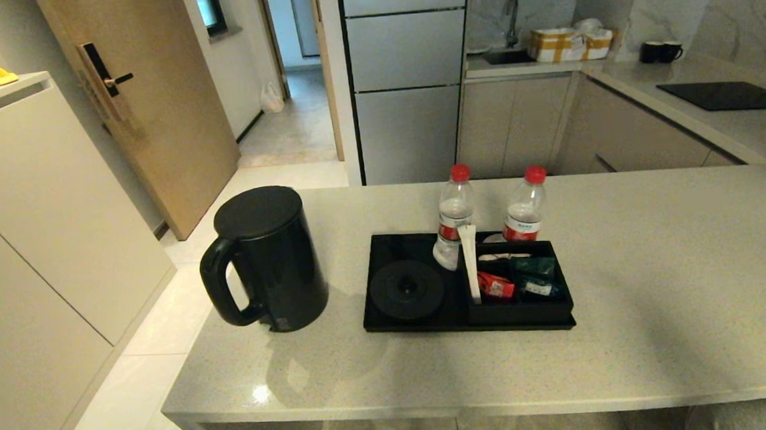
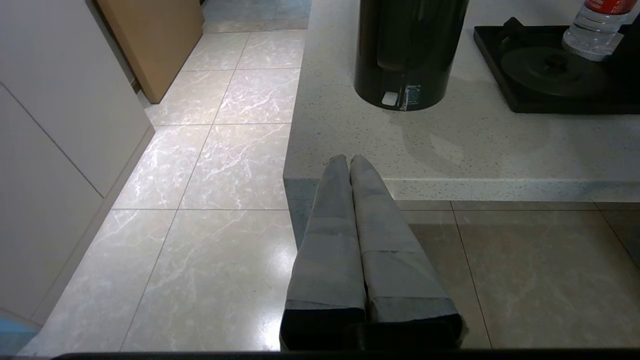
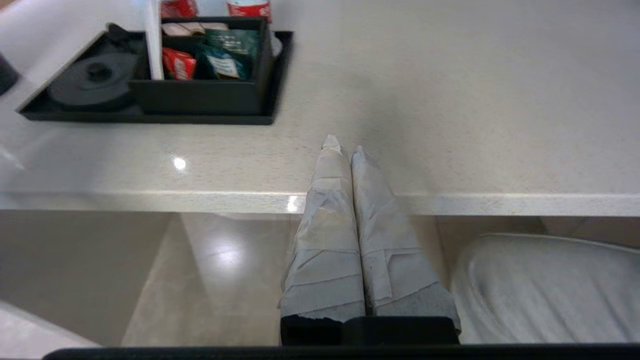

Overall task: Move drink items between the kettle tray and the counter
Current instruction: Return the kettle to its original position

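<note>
While both arms hang back off the near edge of the worktop (image 1: 659, 278), you have nothing in hand yet: the left gripper (image 2: 348, 160) sits with its taped fingers pressed together just below the worktop's left corner, and the right gripper (image 3: 345, 145) is likewise closed and empty, poised over the front edge to the right of the kettle tray (image 1: 385, 248).

Judging by the layout, the task looks barely begun or between moves. The black kettle (image 1: 266, 259) stands on the worktop to the left of the tray, apart from it, so its round base disc (image 1: 406, 289) is bare. One red-capped water bottle (image 1: 455, 214) stands at the tray's back edge, beside the sachet box (image 1: 518, 310); the second bottle (image 1: 526, 214) stands behind the box, and you cannot tell whether it rests on the tray or on the stone. A dark green sachet (image 1: 534, 267) lies in the box with a red one (image 1: 496, 285).

Your surface is pale speckled stone, glossy, with a lamp reflection near the front. Beyond it are marble-look floor tiles, a wooden door, tall grey cabinets and a farther worktop with a sink and black hob.
</note>
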Robot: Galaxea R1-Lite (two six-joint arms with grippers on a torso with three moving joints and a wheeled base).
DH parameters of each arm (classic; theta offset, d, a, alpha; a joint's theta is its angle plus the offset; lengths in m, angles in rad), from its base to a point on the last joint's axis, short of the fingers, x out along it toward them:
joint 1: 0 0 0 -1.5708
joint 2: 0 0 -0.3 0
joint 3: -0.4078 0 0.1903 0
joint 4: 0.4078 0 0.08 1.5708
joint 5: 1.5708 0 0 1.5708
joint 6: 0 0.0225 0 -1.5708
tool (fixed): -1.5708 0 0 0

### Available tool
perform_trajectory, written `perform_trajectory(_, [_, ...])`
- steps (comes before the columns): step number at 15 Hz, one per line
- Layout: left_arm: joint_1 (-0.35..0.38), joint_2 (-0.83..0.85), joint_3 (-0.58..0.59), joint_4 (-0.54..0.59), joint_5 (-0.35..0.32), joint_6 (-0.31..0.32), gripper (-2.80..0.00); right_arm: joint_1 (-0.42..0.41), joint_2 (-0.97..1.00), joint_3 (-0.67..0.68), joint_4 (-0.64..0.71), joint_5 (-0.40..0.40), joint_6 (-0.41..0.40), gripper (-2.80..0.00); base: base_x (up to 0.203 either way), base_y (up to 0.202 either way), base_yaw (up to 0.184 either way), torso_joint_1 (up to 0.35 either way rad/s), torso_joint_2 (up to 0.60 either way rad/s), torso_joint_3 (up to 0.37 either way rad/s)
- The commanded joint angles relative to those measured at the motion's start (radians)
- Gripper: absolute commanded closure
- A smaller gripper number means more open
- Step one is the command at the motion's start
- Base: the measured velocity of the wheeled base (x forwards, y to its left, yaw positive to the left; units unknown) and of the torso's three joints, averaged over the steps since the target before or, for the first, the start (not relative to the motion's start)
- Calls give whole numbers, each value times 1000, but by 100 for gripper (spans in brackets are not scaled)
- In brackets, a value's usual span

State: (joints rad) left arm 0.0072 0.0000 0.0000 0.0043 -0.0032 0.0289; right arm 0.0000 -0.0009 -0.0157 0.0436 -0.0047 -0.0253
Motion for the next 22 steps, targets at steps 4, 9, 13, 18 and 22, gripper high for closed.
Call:
perform_trajectory(4, [0,2,2,0,0,0,0,-2,-1,16,-36,-1,5,0,0,0,0,0,0,0])
perform_trajectory(9, [0,2,0,6,3,6,0,-2,-1,16,-36,-1,5,0,0,0,0,0,0,0])
perform_trajectory(13, [0,3,-30,73,-7,58,0,-2,-1,16,-36,-1,5,0,0,0,0,0,0,0])
perform_trajectory(18, [0,6,-53,92,-6,87,0,-2,-1,16,-36,-3,5,0,0,0,0,0,0,0])
perform_trajectory(22, [2,287,-384,96,11,40,0,-2,-1,16,-36,-1,5,0,0,0,0,0,0,0])
